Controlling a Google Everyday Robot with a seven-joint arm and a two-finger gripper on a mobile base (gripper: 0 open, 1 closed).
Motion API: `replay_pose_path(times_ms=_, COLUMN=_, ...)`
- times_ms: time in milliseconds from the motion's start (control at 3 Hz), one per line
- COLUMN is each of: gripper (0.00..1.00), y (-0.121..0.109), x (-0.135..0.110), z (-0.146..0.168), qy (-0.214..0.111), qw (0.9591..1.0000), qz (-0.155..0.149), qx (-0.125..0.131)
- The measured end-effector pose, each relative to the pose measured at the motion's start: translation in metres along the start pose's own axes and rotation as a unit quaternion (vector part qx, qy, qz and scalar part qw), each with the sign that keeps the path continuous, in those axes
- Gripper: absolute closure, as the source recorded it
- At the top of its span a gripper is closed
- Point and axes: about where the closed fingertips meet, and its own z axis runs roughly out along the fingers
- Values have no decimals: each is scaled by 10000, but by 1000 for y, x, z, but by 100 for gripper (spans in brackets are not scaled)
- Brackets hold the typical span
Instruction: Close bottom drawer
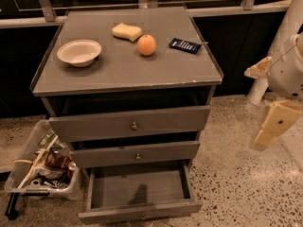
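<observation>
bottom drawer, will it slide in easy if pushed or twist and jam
The bottom drawer looks empty, so it is probably light and should slide with a modest push. It seems rigid wood; pushing the middle of its front likely keeps it from skewing. The gripper hangs off to the right, clear of it.

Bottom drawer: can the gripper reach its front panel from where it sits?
Probably yes. The gripper hangs right of the cabinet, apart from it. The bottom drawer stands pulled out, its front facing outward, with nothing seen between them.
</observation>
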Motion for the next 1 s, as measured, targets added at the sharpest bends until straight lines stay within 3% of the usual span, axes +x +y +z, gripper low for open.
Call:
replay_pose_path(times_ms=667, gripper=50, y=31, x=13, z=62, qy=-500, qw=9987, qz=-115, qx=-82)
replay_pose_path(times_ms=1000, gripper=73, y=30, x=12, z=63, qy=-515, qw=9986, qz=-134, qx=-41)
